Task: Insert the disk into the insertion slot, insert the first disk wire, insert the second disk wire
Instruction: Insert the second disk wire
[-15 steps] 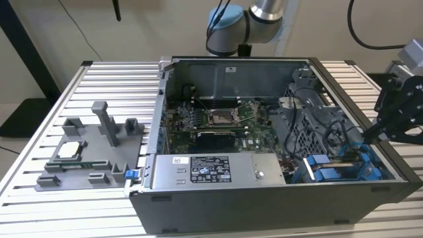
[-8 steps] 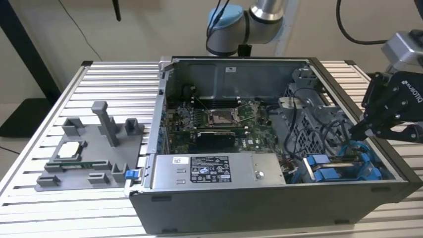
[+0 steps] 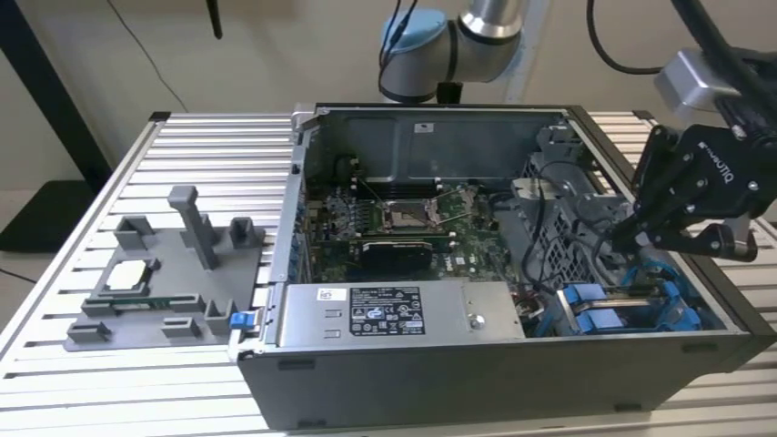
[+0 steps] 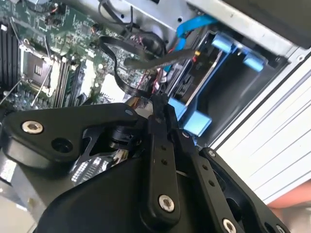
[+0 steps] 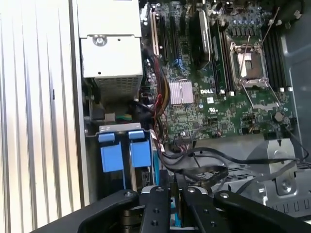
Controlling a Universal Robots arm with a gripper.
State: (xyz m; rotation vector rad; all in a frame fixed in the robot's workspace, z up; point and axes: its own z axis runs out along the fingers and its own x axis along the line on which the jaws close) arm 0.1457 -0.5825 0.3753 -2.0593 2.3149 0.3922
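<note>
One step appears done: the disk [image 3: 607, 314], in its blue carrier, seems seated in the insertion slot [image 3: 682, 314], just beside the power-supply box [image 3: 388, 314]. Both wires look left to do. The gripper [image 5: 176, 187] hovers over that slot, jaws together; whether they pinch anything is unclear. Loose black cables [image 5: 209, 160] crowd the slot, beyond the power-supply box.

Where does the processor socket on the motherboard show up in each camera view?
Exterior view: the processor socket sits near the picture's middle, toward the exterior view's left of the insertion slot.
First wrist view: the socket lies past the silver heatsink from the insertion slot.
Second wrist view: the socket lies past the dark cables from the insertion slot.
Shared landmark: the slot's bright blue tabs.
</note>
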